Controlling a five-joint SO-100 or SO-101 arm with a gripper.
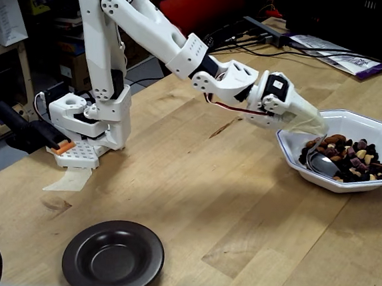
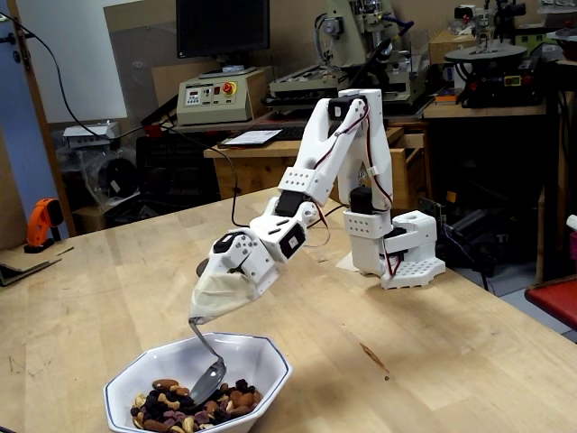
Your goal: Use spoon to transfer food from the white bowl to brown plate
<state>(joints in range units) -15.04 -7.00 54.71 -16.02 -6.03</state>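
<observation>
STEP: scooping — the shiny silver metal spoon (image 1: 324, 163) is to be driven low under the mixed nuts and dark dried fruit (image 1: 350, 160), then levelled before lifting | GRIPPER: gripper (image 2: 215, 296) is wrapped in pale tape, handle held inside; finger position cannot be told | BOWL: octagonal white blue-rimmed bowl (image 1: 290, 152) has shifted slightly | TARGET: round dark brown plate (image 1: 113, 256) is empty, well apart.

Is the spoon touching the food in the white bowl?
Touching. In a fixed view the spoon has its tip buried in the food inside the white bowl.
</observation>
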